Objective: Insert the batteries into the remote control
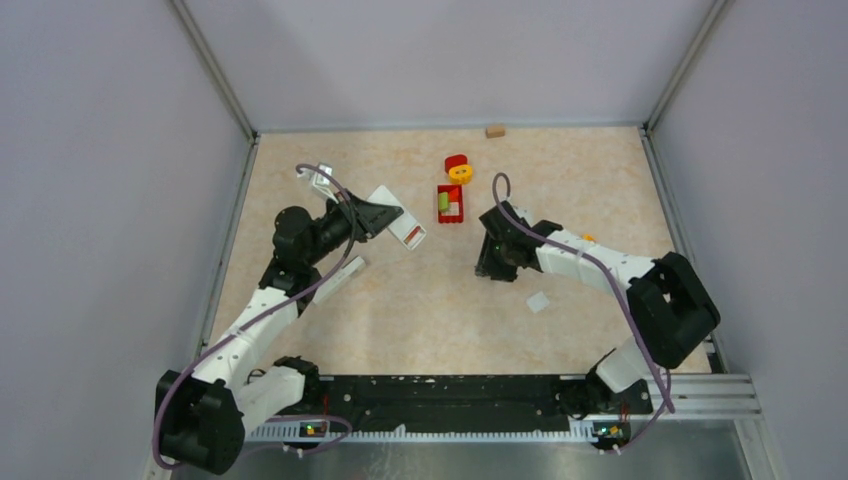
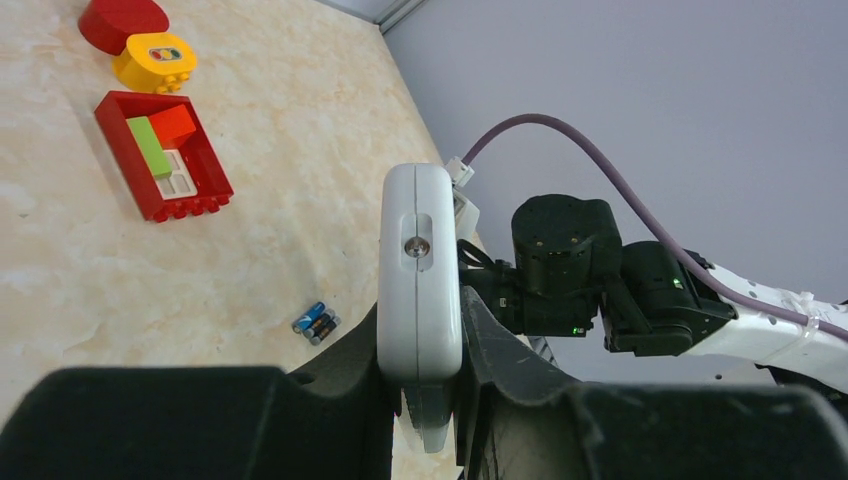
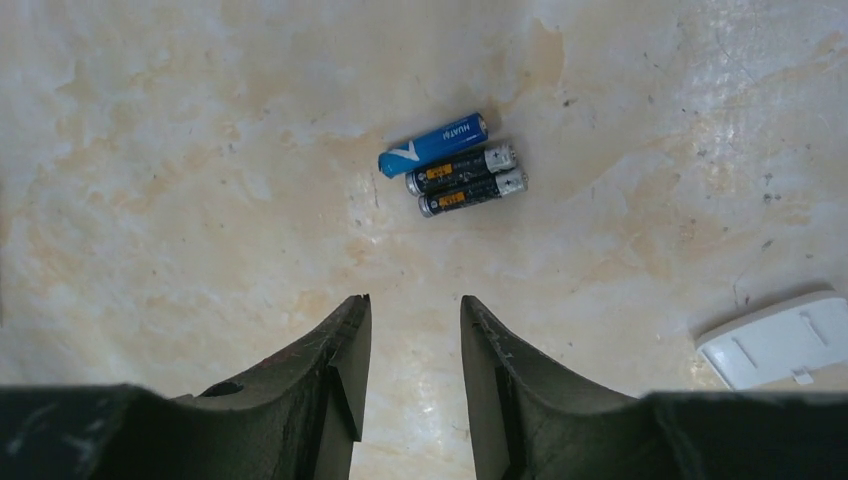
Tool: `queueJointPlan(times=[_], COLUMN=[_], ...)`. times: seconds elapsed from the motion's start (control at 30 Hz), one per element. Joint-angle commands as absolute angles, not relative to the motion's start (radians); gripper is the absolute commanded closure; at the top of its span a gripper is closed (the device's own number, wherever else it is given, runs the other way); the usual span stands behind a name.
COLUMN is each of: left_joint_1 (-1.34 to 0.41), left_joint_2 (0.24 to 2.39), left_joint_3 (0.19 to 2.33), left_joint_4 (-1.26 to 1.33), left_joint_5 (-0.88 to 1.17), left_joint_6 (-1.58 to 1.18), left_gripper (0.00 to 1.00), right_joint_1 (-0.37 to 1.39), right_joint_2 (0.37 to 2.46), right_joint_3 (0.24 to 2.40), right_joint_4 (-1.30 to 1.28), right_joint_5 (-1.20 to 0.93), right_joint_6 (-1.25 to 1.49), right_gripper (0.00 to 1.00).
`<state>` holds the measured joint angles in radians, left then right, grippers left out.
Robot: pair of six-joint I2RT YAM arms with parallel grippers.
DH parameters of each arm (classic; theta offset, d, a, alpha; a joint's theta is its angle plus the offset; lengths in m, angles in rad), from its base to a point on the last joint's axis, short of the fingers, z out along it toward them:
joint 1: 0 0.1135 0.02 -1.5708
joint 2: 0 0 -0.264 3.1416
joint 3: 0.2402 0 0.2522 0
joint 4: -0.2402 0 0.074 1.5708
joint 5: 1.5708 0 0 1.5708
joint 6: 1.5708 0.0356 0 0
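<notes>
My left gripper (image 2: 420,335) is shut on the white remote control (image 2: 419,262), clamping it edge-on between both fingers and holding it up off the table (image 1: 300,170); in the top view the remote control (image 1: 398,222) juts toward the middle. Three batteries (image 3: 455,165) lie side by side on the table, one blue and two dark. They also show small in the left wrist view, batteries (image 2: 316,322). My right gripper (image 3: 415,300) hovers just short of them, open with nothing between its fingers. In the top view the right gripper (image 1: 495,262) hides them.
A small white cover plate (image 3: 775,340) lies right of the right gripper. A red brick tray (image 1: 450,203) with green and red bricks, a yellow brick (image 1: 461,173) and a tan block (image 1: 494,130) sit farther back. A long white piece (image 1: 340,278) lies under the left arm.
</notes>
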<state>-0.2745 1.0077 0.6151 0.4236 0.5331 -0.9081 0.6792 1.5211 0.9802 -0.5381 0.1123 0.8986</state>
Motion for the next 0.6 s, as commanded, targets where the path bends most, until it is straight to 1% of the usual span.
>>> queueJointPlan(times=[0.0, 0.07, 0.17, 0.47, 0.57], left_joint_1=[-0.270, -0.270, -0.270, -0.270, -0.270], left_joint_2=[0.982, 0.983, 0.983, 0.984, 0.986], left_joint_3=[0.623, 0.621, 0.620, 0.613, 0.613], left_joint_4=[0.435, 0.436, 0.439, 0.440, 0.439], left_joint_5=[0.519, 0.518, 0.518, 0.514, 0.511], left_joint_6=[-0.877, -0.879, -0.879, -0.881, -0.882], left_gripper=[1.00, 1.00, 1.00, 0.99, 0.99], right_joint_1=[0.661, 0.658, 0.653, 0.650, 0.650], right_joint_2=[1.574, 1.610, 1.646, 1.707, 1.717], right_joint_3=[1.052, 1.078, 1.088, 1.095, 1.092], right_joint_4=[-0.465, -0.464, -0.439, -0.385, -0.374], right_joint_5=[0.142, 0.147, 0.156, 0.104, 0.084], right_joint_6=[0.964, 0.988, 1.014, 1.072, 1.080], right_gripper=[0.62, 0.65, 0.65, 0.65, 0.62])
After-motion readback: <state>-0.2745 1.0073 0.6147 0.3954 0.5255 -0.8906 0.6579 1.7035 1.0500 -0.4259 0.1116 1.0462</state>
